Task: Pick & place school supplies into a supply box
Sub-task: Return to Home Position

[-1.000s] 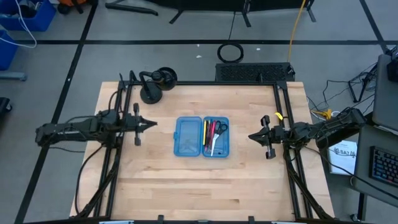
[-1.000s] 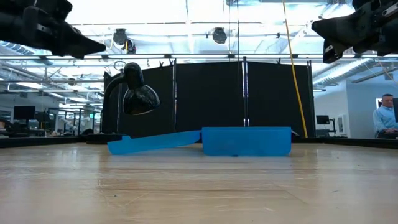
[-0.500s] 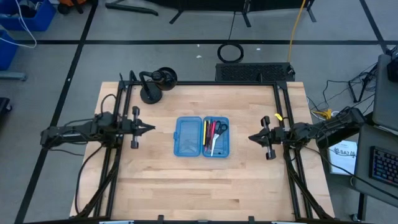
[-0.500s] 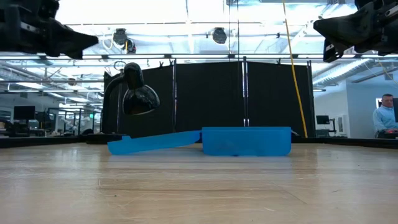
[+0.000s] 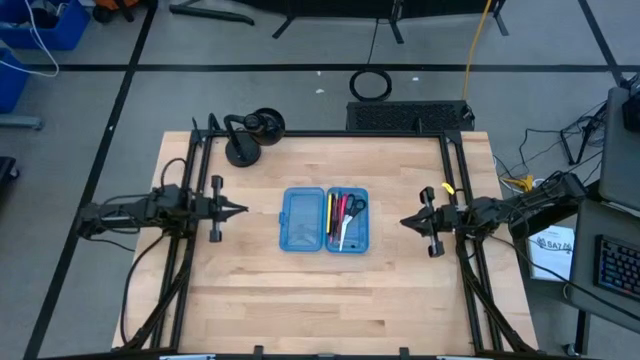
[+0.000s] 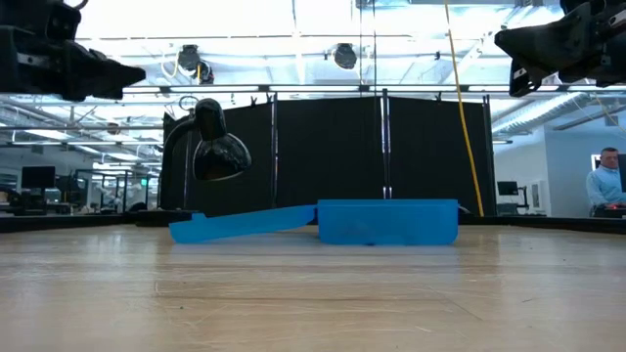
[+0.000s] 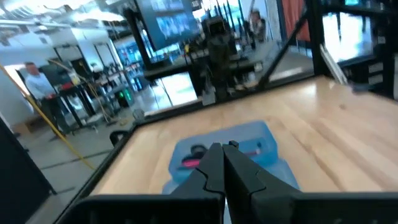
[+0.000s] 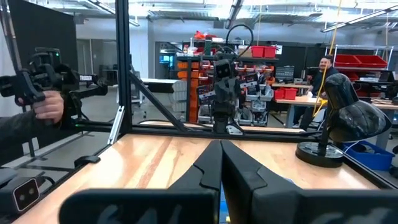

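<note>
The translucent blue supply box lies open at the table's middle, its right half flat on the wood, its left half tilted up toward the hinge; it also shows in the low view and the left wrist view. Its right half holds the school supplies: a yellow pencil, pink and red markers, black-handled scissors and dark pens. My left gripper hovers shut, high over the table's left side, pointing at the box. My right gripper hovers shut over the right side, also pointing at the box.
A black desk lamp stands at the table's far left corner. Black frame rails run along the table's left and right sides. Bare wood lies near the box on its near side. People show in the room beyond.
My left gripper has shifted slightly toward the table's near side, staying high and shut. The right arm and the box have kept still.
</note>
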Tool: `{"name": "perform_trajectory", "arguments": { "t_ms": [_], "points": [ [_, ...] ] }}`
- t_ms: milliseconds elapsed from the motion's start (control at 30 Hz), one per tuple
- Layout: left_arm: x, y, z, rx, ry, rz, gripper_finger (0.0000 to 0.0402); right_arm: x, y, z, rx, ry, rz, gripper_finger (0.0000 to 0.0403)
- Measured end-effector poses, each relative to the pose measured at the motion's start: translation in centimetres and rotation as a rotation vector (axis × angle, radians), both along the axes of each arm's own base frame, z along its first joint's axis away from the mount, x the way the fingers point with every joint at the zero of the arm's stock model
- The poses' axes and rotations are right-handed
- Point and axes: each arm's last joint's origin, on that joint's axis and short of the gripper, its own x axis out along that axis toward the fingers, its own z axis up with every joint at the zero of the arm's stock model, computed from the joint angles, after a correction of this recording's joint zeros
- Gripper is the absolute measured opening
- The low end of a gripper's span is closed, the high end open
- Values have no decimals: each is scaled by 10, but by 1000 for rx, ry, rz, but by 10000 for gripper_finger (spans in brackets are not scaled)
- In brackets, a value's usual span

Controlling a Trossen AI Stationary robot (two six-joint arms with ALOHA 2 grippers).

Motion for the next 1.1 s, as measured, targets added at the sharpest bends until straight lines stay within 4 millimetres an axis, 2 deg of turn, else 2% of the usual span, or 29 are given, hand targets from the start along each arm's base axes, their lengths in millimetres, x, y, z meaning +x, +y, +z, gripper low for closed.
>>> {"name": "perform_trajectory", "arguments": {
  "t_ms": [133, 433, 667, 1100],
  "points": [
    [4, 0, -14, -41, 1, 4, 0, -1, 0, 3, 3, -27, -1, 0],
    [4, 1, -10, -29, -28, 25, 1, 2, -19, 2, -16, -23, -186, 0],
    [4, 1, -13, -61, -5, 30, 1, 2, -27, 3, -23, -30, -152, 0],
    [4, 1, -15, -67, 16, 31, 1, -1, -27, 4, 10, -44, -107, 0]
  ]
}}
